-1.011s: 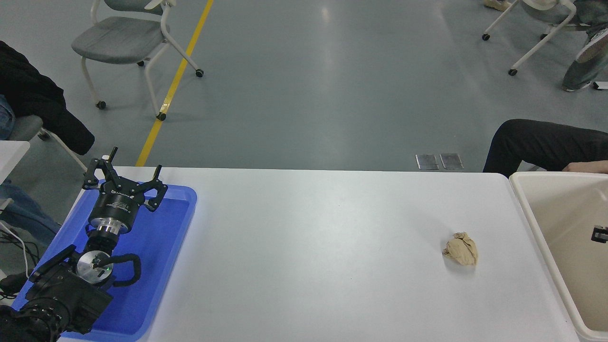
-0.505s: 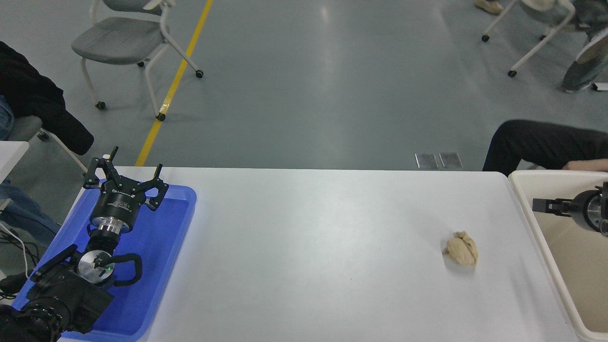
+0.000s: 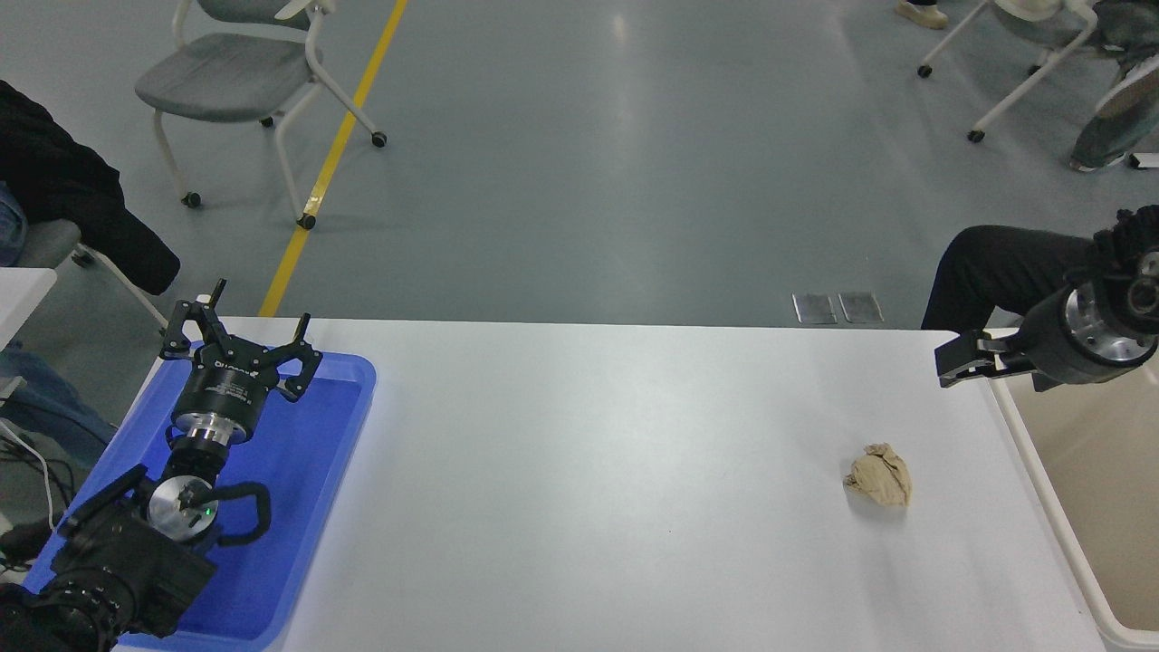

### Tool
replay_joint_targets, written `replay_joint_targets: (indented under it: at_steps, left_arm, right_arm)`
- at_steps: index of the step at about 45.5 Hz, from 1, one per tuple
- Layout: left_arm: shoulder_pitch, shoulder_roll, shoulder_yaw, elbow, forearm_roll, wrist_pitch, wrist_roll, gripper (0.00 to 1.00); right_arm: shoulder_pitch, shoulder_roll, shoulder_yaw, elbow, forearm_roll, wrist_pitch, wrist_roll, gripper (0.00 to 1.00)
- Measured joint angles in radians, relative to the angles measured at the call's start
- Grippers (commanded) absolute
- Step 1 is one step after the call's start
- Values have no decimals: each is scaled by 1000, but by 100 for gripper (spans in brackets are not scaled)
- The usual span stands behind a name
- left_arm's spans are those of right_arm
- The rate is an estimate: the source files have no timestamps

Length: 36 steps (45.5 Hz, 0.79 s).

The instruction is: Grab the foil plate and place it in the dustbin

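The foil plate is out of view. The dustbin [image 3: 1097, 480], a beige bin with smooth walls, stands at the table's right end, cut off by the picture's right edge; what I see of its inside is bare. My right gripper [image 3: 958, 360] comes in from the right edge, points nearly straight down and hangs above the bin's far left corner and the table's far right corner, with nothing visible in it. My left gripper [image 3: 258, 308] is parked open and empty over the blue tray at the lower left.
A small crumpled tan paper ball [image 3: 878, 476] lies on the white table [image 3: 589, 471] left of the bin. The flat blue tray [image 3: 299, 471] lies at the table's left end. A seated person's dark-clad leg [image 3: 1005, 272] is behind the table's far right corner.
My right gripper has risen from inside the bin and moved left and away from me, to above the bin's far left corner. The left arm and the paper ball have not moved.
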Motion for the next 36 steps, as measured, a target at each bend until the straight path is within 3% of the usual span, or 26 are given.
replay_joint_targets:
  at_steps: [23,36]
  left_arm:
    - [1,2,0,1,0,0,-1,100]
    - [2,2,0,1,0,0,-1,100]
  right_arm:
    - [188,269,-107,65,203,52,-4,100]
    - [264,273,-163,107,240,73,-8,100]
